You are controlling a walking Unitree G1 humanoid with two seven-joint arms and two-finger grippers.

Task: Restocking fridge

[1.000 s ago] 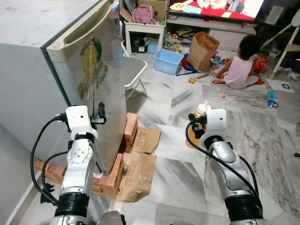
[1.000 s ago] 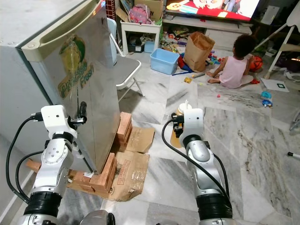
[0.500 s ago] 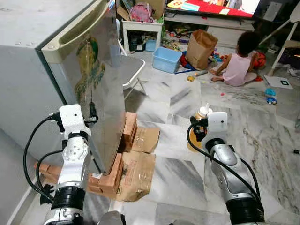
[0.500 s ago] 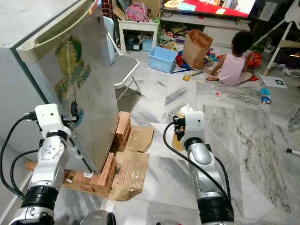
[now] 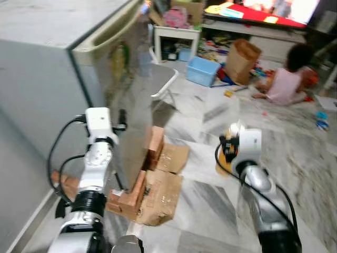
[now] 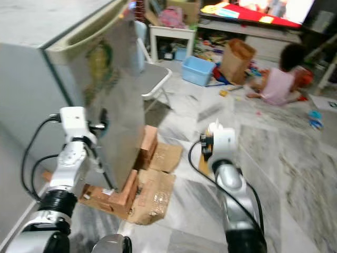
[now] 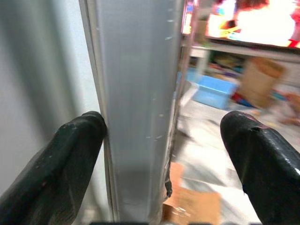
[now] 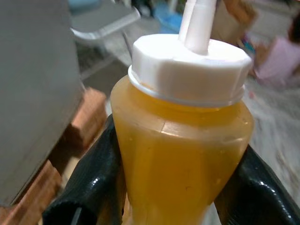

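The grey fridge [image 5: 47, 79] stands at my left with its door [image 6: 113, 105] shut. My left gripper [image 5: 122, 117] is raised at the door's free edge. In the left wrist view it [image 7: 164, 140] is open and straddles that edge [image 7: 136, 117], one finger [image 7: 70, 159] touching it and the other standing well clear. My right gripper [image 5: 227, 148] is held out over the floor, shut on a squeeze bottle [image 8: 183, 140] of orange-yellow sauce with a white nozzle cap [image 8: 192, 70]; black fingers [image 8: 89, 183] press both its sides.
Bricks [image 5: 138, 185] and flattened cardboard [image 5: 164, 184] lie under and before the fridge. A white folding chair [image 5: 163, 79] stands just past the door. Farther off are a blue bin [image 5: 204, 71], a paper bag [image 5: 243, 59], scattered toys and a person [image 5: 287, 84] sitting on the marble floor.
The whole picture has swung and blurred, so the camera moved. The left gripper stays at the door edge, and the right keeps hold of the bottle.
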